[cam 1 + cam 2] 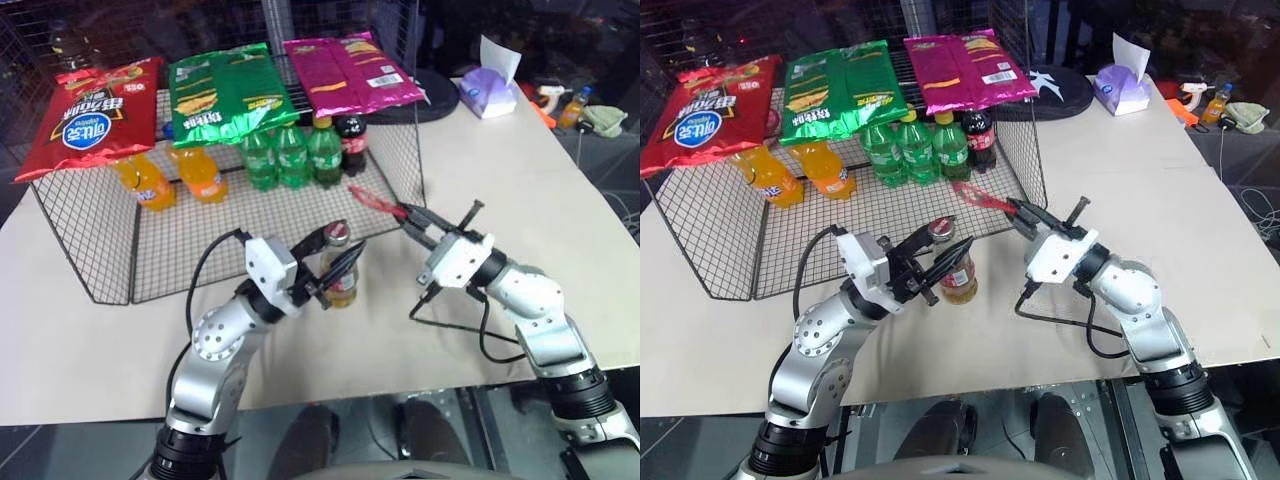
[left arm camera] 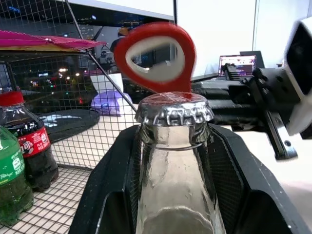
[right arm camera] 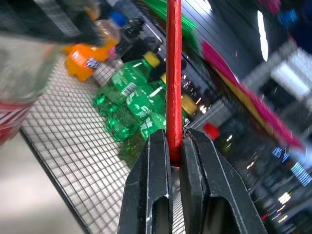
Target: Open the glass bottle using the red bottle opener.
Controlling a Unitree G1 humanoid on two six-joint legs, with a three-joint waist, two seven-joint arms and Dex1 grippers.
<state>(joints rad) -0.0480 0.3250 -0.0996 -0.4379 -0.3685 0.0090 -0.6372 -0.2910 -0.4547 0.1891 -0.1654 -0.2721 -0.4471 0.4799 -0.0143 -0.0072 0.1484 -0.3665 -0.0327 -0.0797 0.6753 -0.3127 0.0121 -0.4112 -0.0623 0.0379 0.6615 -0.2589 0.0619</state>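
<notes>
Pale tabletop (image 1: pixel 520 200), bare on the right, a wire rack (image 1: pixel 100 240) filling the back left.

The left gripper (image 1: pixel 325 270) has its jaws partly closed around the glass bottle (image 1: pixel 340 268), capped, just in front of the rack's open side. The right gripper (image 1: pixel 408 213), jaws shut on the red bottle opener (image 1: pixel 372 200), holds it above and beside the cap. In the rack stand orange bottles (image 1: pixel 175 180), green bottles (image 1: pixel 290 155) and a dark cola bottle (image 1: pixel 352 143); snack bags (image 1: pixel 225 90) lie on top.
</notes>
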